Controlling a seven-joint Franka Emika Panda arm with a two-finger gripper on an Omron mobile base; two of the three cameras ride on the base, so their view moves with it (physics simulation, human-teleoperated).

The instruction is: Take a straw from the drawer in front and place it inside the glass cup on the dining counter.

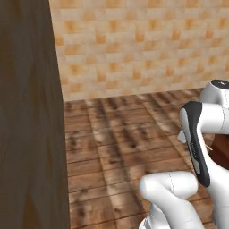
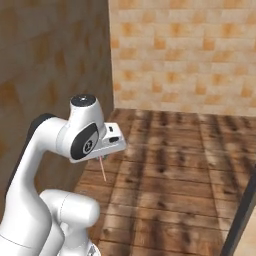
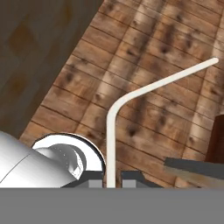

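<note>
My gripper (image 3: 111, 183) is shut on the straw (image 3: 114, 114), which rises from between the two fingertips. From this angle it looks pale and bent, and it runs on to the upper right over the floor. In the right base view the straw (image 2: 102, 170) is a thin pinkish stick hanging below the white hand, and the fingers themselves are hidden behind that hand. The glass cup, the dining counter and the drawer are out of view.
Brown plank floor (image 1: 125, 147) spreads ahead to a tan tiled wall (image 1: 143, 44). A tall dark wooden panel (image 1: 27, 116) stands close on the left. A dark brown cabinet edge (image 3: 216, 140) and a grey slab (image 3: 192, 168) lie to the right.
</note>
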